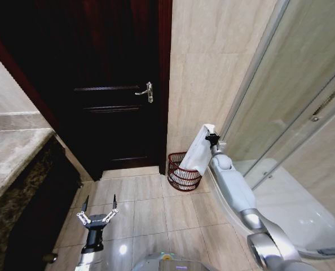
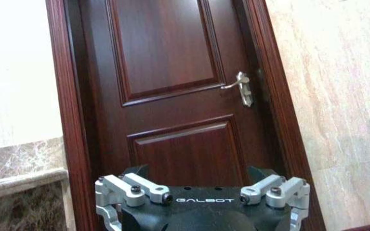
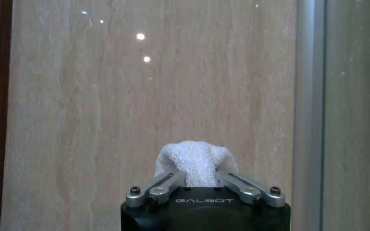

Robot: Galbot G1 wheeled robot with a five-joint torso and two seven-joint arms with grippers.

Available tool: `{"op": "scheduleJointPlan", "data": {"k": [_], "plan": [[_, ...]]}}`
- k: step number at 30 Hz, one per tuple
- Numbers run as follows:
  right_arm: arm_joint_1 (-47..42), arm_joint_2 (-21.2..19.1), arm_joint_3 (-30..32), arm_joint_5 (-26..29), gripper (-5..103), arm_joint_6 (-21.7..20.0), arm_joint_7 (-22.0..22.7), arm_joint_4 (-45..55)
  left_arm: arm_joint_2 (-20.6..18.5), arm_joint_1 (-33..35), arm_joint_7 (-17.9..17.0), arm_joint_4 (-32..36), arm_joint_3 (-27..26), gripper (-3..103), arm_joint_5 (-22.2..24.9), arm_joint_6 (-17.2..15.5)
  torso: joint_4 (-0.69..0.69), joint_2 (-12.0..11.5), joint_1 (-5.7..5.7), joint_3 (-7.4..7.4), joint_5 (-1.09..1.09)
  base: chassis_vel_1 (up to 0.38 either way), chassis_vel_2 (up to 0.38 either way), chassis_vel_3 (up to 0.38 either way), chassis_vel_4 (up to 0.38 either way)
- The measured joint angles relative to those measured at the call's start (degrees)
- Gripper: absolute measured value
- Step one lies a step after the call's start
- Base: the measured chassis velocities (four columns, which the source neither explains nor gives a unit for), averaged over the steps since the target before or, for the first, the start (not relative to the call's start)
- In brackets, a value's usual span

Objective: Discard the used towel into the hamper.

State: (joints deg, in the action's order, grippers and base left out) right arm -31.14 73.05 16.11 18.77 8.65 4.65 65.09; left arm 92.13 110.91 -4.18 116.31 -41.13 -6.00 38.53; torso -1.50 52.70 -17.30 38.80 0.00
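Observation:
A white towel (image 1: 198, 149) hangs from my right gripper (image 1: 210, 134), which is shut on its top edge. The cloth drapes down over the rim of the hamper (image 1: 183, 172), a small dark reddish-brown wire basket standing on the floor tiles against the beige wall. In the right wrist view the towel (image 3: 192, 161) bunches up between the fingers (image 3: 162, 185). My left gripper (image 1: 100, 210) hangs low at the left over the floor, open and holding nothing, well away from the hamper.
A dark wooden door (image 1: 114, 84) with a metal handle (image 1: 147, 92) stands behind, left of the hamper. A glass shower enclosure (image 1: 291, 113) runs along the right. A stone counter (image 1: 12, 152) sits at the left. Floor tiles (image 1: 150, 212) lie between.

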Motion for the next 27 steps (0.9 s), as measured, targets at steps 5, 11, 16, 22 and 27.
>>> {"op": "scheduleJointPlan", "data": {"k": [5,11,16,22,27], "plan": [[-0.6,-0.3,0.2,0.1,5,0.0,-0.1,1.2,0.0,-0.1,0.0,-0.7,0.1,100,-0.1,0.3,0.00,-1.3,0.58,-0.74,0.00,0.000,0.000,0.000,0.000],[-1.8,-0.3,0.8,2.3,5,-0.8,-0.2,3.8,0.0,-0.1,-0.1,-1.2,0.2,100,-0.1,0.5,0.00,-2.9,1.27,-1.61,0.00,0.000,0.000,0.000,0.000],[-2.8,-0.5,1.8,3.3,5,-1.9,-0.7,5.8,0.0,-0.3,-0.1,-1.6,0.2,100,0.4,0.7,0.00,-4.2,1.85,-2.36,0.00,0.000,0.000,0.000,0.000],[-4.1,-0.5,3.4,2.0,5,-1.9,-1.2,6.8,0.0,-0.3,-0.1,-2.4,0.4,100,0.5,1.3,0.00,-5.7,2.50,-3.18,0.00,0.000,0.000,0.000,0.000],[-5.9,-0.4,4.8,0.3,5,-2.0,-2.0,8.3,0.0,-0.7,0.0,-2.9,0.8,100,0.4,1.5,0.00,-7.1,3.13,-4.01,-0.01,0.000,0.000,0.000,0.000]]}}
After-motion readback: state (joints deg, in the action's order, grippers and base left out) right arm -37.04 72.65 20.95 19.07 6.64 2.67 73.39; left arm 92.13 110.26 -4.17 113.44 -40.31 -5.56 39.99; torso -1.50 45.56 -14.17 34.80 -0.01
